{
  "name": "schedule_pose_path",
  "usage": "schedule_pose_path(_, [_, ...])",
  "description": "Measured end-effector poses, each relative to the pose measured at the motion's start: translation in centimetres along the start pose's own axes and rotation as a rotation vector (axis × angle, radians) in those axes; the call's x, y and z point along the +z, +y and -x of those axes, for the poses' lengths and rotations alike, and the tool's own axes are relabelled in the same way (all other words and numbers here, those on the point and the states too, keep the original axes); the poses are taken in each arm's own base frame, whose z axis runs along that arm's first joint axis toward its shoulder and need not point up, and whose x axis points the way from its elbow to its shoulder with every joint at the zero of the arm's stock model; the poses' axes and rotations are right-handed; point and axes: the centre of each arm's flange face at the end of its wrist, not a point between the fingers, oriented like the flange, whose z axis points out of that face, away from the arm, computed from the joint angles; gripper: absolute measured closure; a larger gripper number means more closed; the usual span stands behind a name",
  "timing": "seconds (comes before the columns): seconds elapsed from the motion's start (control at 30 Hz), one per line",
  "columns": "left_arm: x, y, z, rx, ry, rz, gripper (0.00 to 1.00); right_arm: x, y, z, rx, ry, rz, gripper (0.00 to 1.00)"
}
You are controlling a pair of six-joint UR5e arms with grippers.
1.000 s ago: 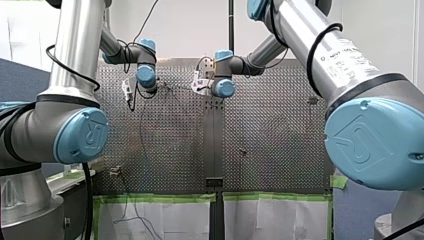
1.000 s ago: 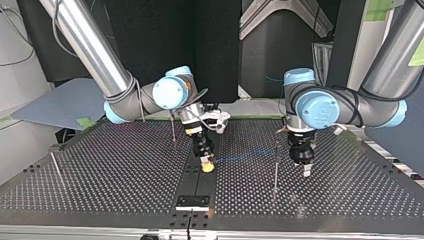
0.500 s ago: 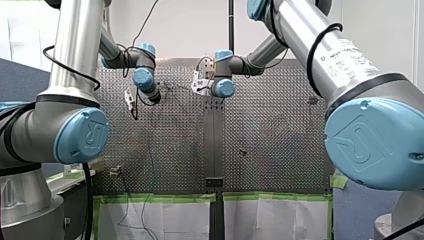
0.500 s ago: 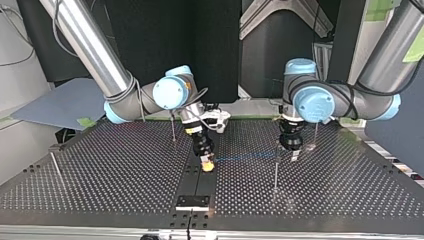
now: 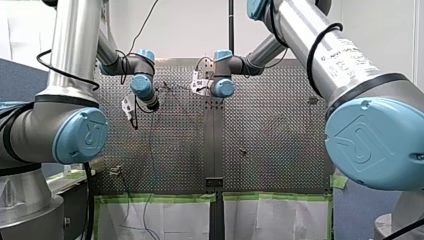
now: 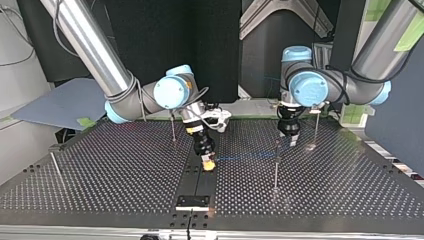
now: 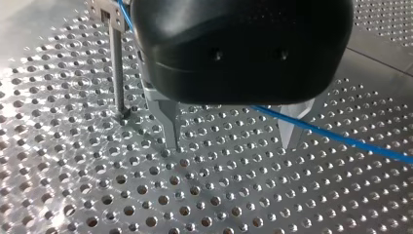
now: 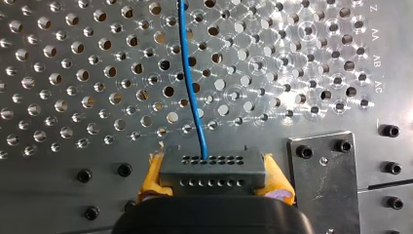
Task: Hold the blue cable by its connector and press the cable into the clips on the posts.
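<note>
**Top view, left to right.** Your right gripper (image 6: 207,163), yellow-padded, was clamped on the black connector (image 8: 213,169), low over the perforated table (image 6: 100,175). From the connector the blue cable (image 6: 245,156) ran toward 3 o'clock as far as the upright post (image 6: 275,167). Your left gripper (image 6: 291,139) hung at 1 o'clock of that post.

**Left wrist view.** Its metal fingers (image 7: 170,122) stood wide apart and gripped nothing. The cable passed through the gap between them. The post, with a clip (image 7: 108,12) at its top, stood just beside the gripper.
</note>
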Motion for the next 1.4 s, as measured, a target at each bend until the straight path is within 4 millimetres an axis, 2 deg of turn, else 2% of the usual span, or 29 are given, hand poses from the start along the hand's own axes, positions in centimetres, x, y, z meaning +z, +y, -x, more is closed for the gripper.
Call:
schedule_pose_path(0.17, [-1.4,0.4,0.7,-0.026,-0.017,0.005,0.0,-0.1,0.0,0.1,-0.002,-0.007,0.001,1.0])
schedule_pose_path(0.5, [-4.4,-0.5,2.9,-0.036,-0.021,-0.06,0.0,-0.1,0.0,0.1,-0.002,-0.009,0.001,1.0])
schedule_pose_path(0.93, [-8.7,-1.2,4.7,0.025,-0.006,-0.076,0.0,-0.2,0.0,0.2,0.002,-0.017,0.001,1.0])
schedule_pose_path(1.13, [-9.7,-1.7,4.8,0.07,0.008,-0.087,0.0,-0.2,-0.1,0.2,0.002,-0.018,0.001,1.0])
schedule_pose_path(1.4, [-10.0,-2.0,4.6,0.14,0.014,-0.096,0.0,-0.2,-0.1,0.2,0.002,-0.019,0.001,1.0])
